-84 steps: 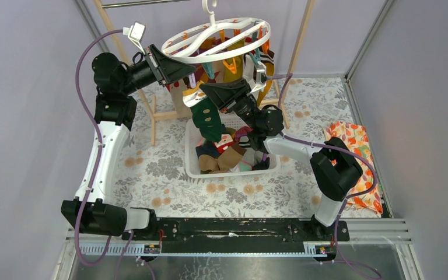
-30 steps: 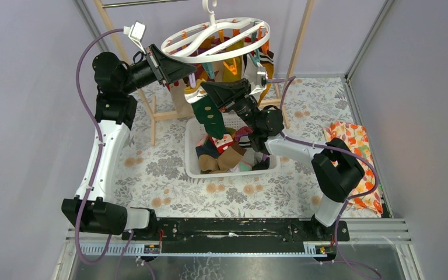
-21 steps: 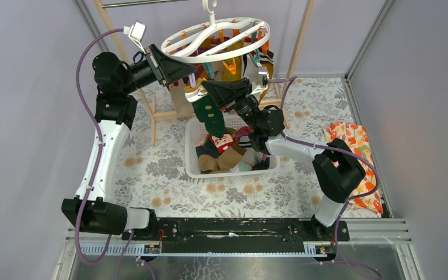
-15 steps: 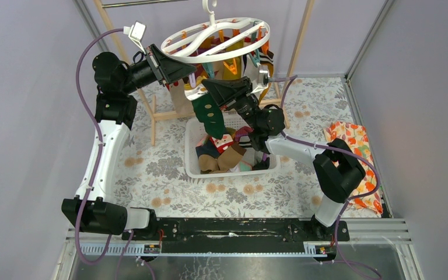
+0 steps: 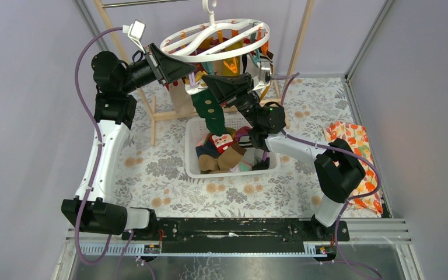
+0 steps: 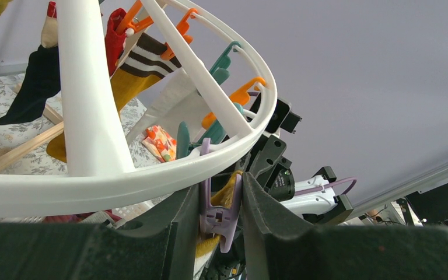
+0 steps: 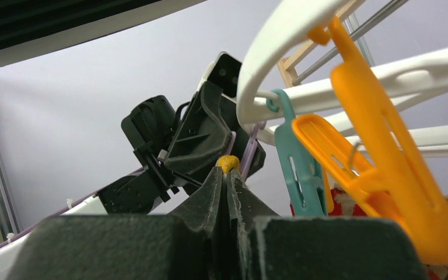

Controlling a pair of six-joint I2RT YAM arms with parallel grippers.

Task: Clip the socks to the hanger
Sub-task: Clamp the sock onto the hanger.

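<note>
The white ring hanger (image 5: 210, 58) hangs at the back with several socks clipped on its far side. My left gripper (image 5: 192, 73) is shut on a lilac clip (image 6: 220, 219) under the ring's front rim (image 6: 151, 175), squeezing it. My right gripper (image 5: 205, 81) is shut on the yellow cuff (image 7: 228, 163) of a dark green dotted sock (image 5: 210, 114), which dangles below. The cuff (image 6: 228, 189) sits between the clip's arms. In the right wrist view my right gripper (image 7: 228, 175) points at the lilac clip (image 7: 249, 154).
A white slotted basket (image 5: 189, 157) below holds several more socks (image 5: 224, 151). The wooden rack (image 5: 154, 111) stands behind. An orange floral cloth (image 5: 356, 157) lies at the right. Teal (image 7: 297, 163) and orange (image 7: 379, 157) clips dangle close to my right gripper.
My right gripper has risen slightly with the green sock, keeping its cuff at the lilac clip. My left arm has stayed at the clip.
</note>
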